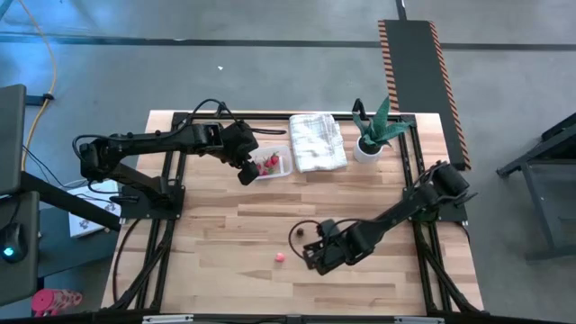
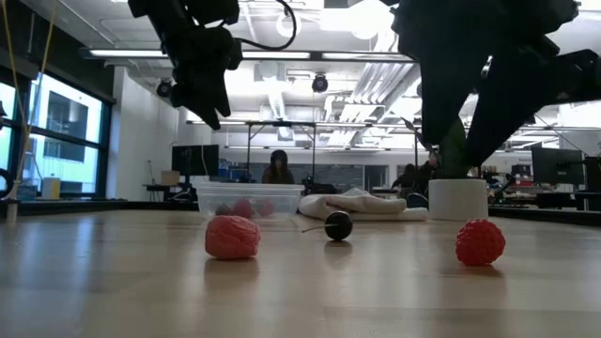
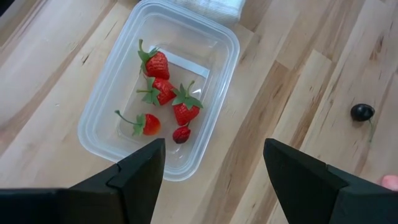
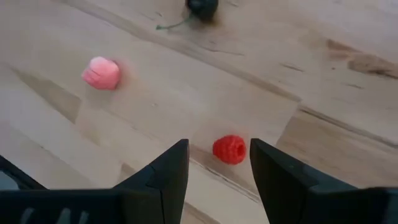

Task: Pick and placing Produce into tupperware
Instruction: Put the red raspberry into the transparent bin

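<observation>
The clear tub (image 3: pixel 163 93) sits on the wooden table (image 1: pixel 234 270) toward twelve o'clock, just beside the white folded cloth (image 1: pixel 317 141). Inside it lie four strawberries (image 3: pixel 157 64) with green tops and one small dark berry (image 3: pixel 181 134). The left gripper (image 1: pixel 247 171) hangs over the tub's edge with its two fingers spread wide and nothing between them. Down toward six o'clock, three little fruits lie loose on the wood: a red raspberry (image 4: pixel 229 149), a pink raspberry (image 4: pixel 101 73) and a dark cherry (image 4: pixel 202 7) with a thin stem. The right gripper (image 4: pixel 214 165) hangs low over the red raspberry, fingers apart on either side of it, not holding it. A potted green plant (image 1: pixel 373 133) stands at one o'clock.
</observation>
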Controlling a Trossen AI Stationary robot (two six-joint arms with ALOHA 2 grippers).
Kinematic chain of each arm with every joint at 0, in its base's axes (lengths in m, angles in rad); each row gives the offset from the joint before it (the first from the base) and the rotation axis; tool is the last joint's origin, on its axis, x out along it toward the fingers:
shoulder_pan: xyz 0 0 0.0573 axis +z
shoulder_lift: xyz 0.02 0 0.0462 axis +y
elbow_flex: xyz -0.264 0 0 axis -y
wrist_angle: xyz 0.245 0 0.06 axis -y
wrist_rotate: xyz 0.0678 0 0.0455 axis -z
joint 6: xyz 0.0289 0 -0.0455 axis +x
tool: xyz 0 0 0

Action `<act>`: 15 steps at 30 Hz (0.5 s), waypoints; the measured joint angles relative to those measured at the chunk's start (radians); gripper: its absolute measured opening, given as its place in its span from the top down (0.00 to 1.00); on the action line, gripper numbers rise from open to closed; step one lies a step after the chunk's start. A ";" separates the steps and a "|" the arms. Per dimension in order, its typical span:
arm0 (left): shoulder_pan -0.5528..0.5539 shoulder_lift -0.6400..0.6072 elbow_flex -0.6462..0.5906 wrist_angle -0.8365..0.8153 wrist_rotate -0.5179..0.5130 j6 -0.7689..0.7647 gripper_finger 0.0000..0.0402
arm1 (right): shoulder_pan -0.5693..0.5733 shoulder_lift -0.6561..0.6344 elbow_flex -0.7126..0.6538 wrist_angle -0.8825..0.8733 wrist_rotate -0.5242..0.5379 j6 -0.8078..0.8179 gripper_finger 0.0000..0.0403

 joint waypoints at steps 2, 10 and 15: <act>0.000 0.000 0.000 0.000 0.000 0.004 0.35 | 0.000 0.007 0.000 0.006 -0.005 0.006 0.60; 0.000 0.000 0.000 0.000 0.000 0.014 0.35 | 0.002 0.011 0.001 0.010 -0.048 0.038 0.60; 0.000 0.000 0.000 0.000 0.000 0.014 0.35 | 0.016 0.058 0.001 0.057 -0.111 0.043 0.60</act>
